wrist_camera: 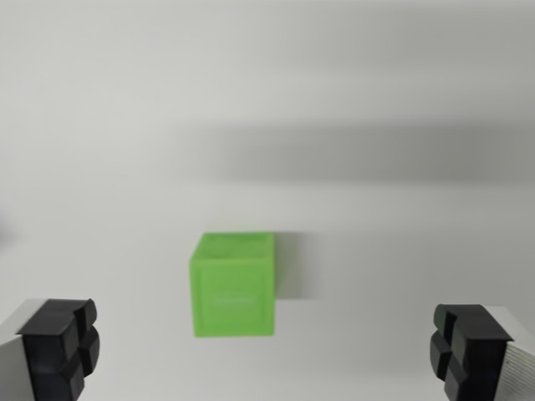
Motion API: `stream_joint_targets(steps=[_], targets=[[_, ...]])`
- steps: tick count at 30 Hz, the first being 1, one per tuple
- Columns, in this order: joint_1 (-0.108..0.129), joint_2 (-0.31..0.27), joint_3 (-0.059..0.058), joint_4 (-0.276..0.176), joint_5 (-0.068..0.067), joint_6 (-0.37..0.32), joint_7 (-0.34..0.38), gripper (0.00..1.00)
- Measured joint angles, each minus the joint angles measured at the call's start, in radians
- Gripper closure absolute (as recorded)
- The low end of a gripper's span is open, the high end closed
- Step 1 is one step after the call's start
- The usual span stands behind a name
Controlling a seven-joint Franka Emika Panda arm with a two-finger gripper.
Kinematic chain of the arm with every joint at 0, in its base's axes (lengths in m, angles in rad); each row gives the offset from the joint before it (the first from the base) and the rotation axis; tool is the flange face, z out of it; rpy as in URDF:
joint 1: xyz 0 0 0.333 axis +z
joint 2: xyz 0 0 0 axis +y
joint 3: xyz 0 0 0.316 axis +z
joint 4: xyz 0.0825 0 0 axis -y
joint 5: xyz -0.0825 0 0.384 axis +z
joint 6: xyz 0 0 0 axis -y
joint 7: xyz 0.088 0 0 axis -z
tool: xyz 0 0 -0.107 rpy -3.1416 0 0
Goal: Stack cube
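The gripper (266, 355) is hanging with fingers spread wide — the green cube (233, 284) is sitting between them, touching neither.

1. Light is bright and even; the white table (401, 75) looks washed out.
2. A broad, soft grey shadow band crosses the upper middle of the frame.
3. The green cube (233, 284) is smeared, casting a faint shadow rightward.
4. Shadow edges look soft.
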Motion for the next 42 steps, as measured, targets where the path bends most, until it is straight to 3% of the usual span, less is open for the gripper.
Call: stream_joint_targets(steps=[13, 25, 42], targets=[[0.019, 0.003, 0.015, -0.127, -0.001, 0.115, 0.000, 0.00], [0.039, 0.041, 0.031, -0.226, -0.002, 0.236, 0.004, 0.00], [0.043, 0.277, 0.023, -0.206, -0.028, 0.451, 0.023, 0.00]])
